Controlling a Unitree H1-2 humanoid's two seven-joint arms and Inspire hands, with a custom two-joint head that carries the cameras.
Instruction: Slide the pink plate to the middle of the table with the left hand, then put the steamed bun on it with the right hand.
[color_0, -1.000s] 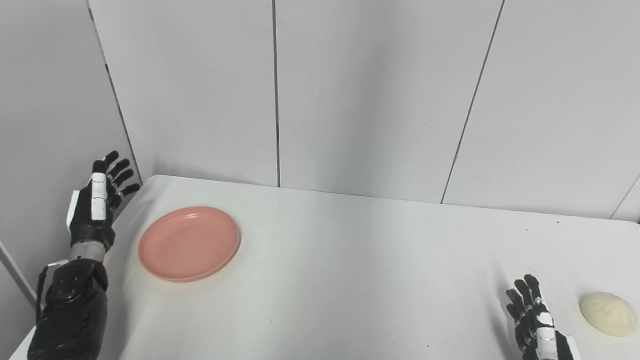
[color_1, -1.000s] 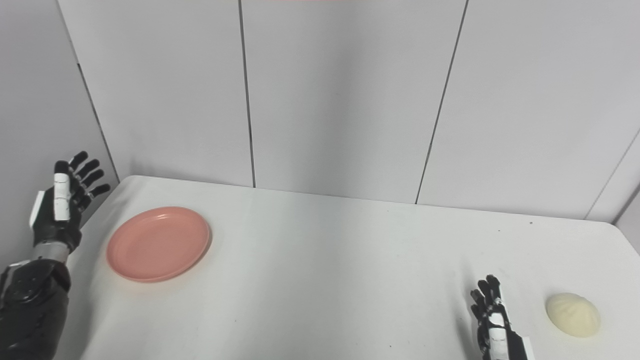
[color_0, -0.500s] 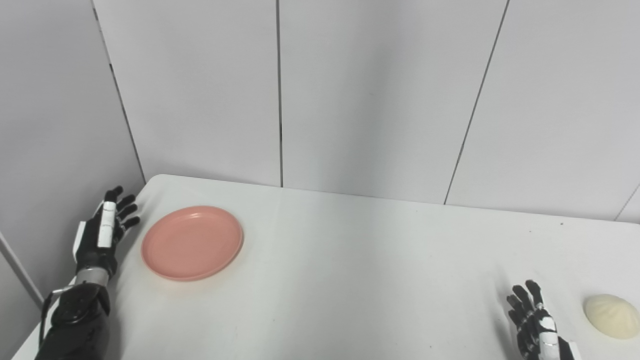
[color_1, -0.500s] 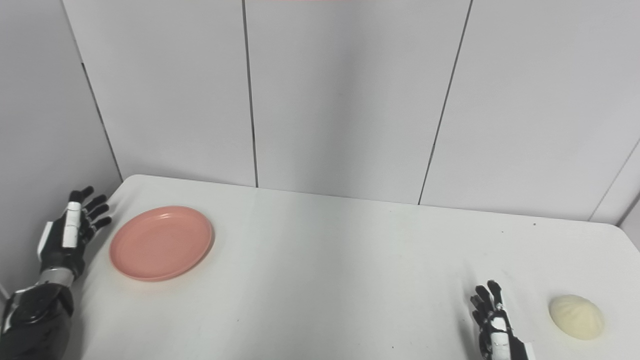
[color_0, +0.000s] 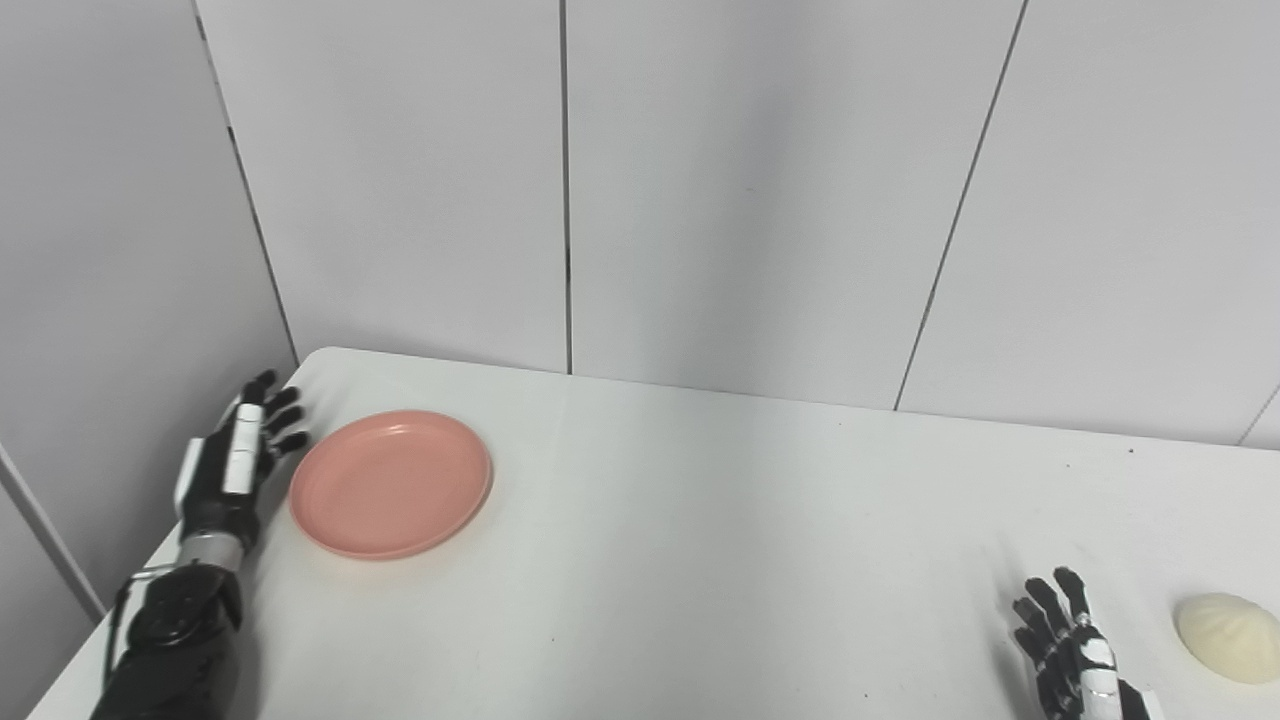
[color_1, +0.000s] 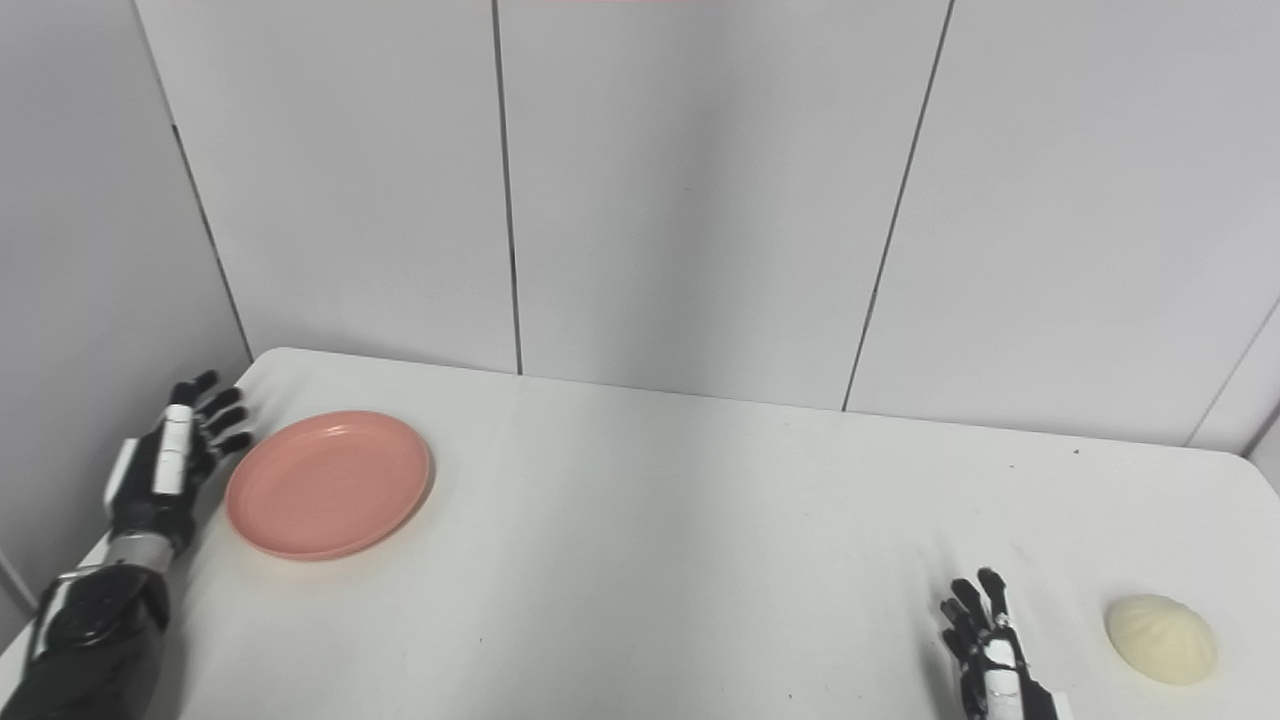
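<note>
Nearest you, your right hand (color_0: 1075, 655) waits low at the front edge of the counter (color_0: 740, 520), fingers (color_0: 1040, 610) spread and holding nothing. The steamed bun (color_0: 1227, 624) lies just to its right, near but apart, so the later pick should be a short reach. Farther back, on the left, your left hand (color_0: 232, 465) stands edge-on with its fingers apart and empty, just beside the outer rim of the pink plate (color_0: 391, 483), seemingly not yet touching. That places the palm to the left of the plate, ready to push it toward the middle.
</note>
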